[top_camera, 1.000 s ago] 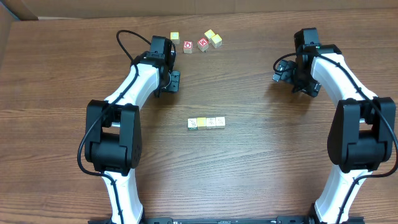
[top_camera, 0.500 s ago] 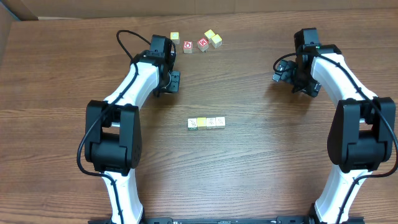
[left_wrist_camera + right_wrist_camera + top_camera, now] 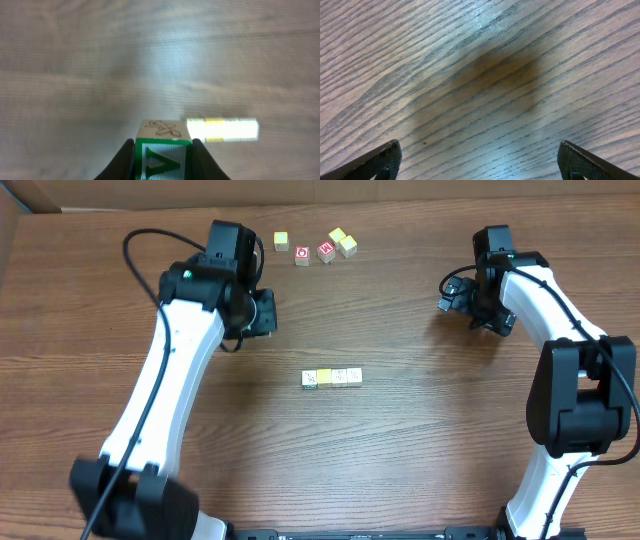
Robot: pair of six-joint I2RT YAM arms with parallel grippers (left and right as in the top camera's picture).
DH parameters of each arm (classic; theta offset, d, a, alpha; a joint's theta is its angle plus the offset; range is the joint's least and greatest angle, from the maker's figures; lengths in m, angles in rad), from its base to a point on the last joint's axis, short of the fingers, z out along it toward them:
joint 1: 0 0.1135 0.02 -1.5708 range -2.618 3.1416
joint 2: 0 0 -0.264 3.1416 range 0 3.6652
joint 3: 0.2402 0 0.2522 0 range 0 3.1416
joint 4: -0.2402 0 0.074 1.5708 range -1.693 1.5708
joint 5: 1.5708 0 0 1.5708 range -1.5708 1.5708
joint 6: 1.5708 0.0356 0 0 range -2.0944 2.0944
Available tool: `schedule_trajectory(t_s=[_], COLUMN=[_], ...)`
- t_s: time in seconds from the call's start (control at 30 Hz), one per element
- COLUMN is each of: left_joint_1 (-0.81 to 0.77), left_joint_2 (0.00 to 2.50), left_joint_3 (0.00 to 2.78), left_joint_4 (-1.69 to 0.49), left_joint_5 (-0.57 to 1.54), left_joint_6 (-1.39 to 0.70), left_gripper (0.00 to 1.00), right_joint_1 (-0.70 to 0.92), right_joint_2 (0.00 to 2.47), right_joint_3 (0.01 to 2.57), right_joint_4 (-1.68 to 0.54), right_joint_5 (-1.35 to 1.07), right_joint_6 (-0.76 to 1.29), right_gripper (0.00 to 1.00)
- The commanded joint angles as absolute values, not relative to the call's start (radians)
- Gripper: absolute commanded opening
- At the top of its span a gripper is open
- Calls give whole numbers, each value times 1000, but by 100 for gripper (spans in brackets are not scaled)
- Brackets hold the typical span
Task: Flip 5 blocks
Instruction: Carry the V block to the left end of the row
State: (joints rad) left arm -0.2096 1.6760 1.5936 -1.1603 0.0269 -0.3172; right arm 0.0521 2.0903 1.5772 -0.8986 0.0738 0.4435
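Observation:
My left gripper point(image 3: 163, 150) is shut on a wooden block point(image 3: 163, 131) with a green letter face, held above the table. In the overhead view this gripper point(image 3: 263, 312) is dark and hides the block. A row of several pale and yellow blocks point(image 3: 332, 377) lies at the table's middle, and the same row of blocks point(image 3: 222, 129) shows blurred ahead of the held block. My right gripper point(image 3: 455, 295) hovers at the far right, its jaws wide open over bare wood point(image 3: 485, 85).
Loose blocks lie at the back: a yellow one point(image 3: 281, 240), two red-faced ones point(image 3: 302, 255) point(image 3: 326, 250), and a yellow pair point(image 3: 343, 242). A cardboard wall runs along the table's far edge point(image 3: 400, 190).
The left arm has risen and swung its elbow out to the left, while its gripper has shifted slightly left with the block. The right arm has not moved.

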Motion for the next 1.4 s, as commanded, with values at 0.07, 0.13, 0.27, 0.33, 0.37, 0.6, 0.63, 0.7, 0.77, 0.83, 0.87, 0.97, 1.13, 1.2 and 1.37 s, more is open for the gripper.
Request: schedule_trajectory(t_s=[0.07,0.13,0.27,0.33,0.37,0.6,0.63,0.7,0.77,0.83,0.87,0.97,1.13,1.2,1.37], left_joint_1=[-288,-313,-355,-361,-361,-361,-361,-361,-361,-361,-360,-361,-361,-361,-361], left_joint_2=[1594,1596,1596,1596,1596,1596,1596,1596,1596,1596,1596,1596,1596,1597,1597], left_joint_3=[1605,1597,1525,1477,1455,1245,1222,1177,1143,1119,1111,1090,1057,1034,994], left_joint_4=[-1293,-1325,-1302,-1268,-1249,-1034,-1015,-982,-950,-924,-913,-878,-849,-815,-756], left_joint_5=[-14,-29,-55,-70,-70,-47,-43,-45,-55,-75,-81,-81,-79,-79,-81], left_joint_6=[-431,-458,-508,-529,-532,-533,-535,-544,-545,-545,-545,-546,-547,-546,-547], left_gripper=[19,19,19,18,18,20,20,21,21,21,21,22,24,24,23], right_joint_1=[50,50,50,50,50,50,50,50,50,50,50,50,50,50,50], right_joint_2=[2091,2091,2091,2091,2091,2091,2091,2091,2091,2091,2091,2091,2091,2091,2091], right_joint_3=[1598,1598,1598,1598,1598,1598,1598,1598,1598,1598,1598,1598,1598,1598,1598], right_joint_4=[-894,-894,-894,-894,-894,-894,-894,-894,-894,-894,-894,-894,-894,-894,-894], right_joint_5=[68,68,68,68,68,68,68,68,68,68,68,68,68,68,68], right_joint_6=[437,437,437,437,437,437,437,437,437,437,437,437,437,437,437], right_gripper=[100,100,100,100,100,100,100,100,100,100,100,100,100,100,100])
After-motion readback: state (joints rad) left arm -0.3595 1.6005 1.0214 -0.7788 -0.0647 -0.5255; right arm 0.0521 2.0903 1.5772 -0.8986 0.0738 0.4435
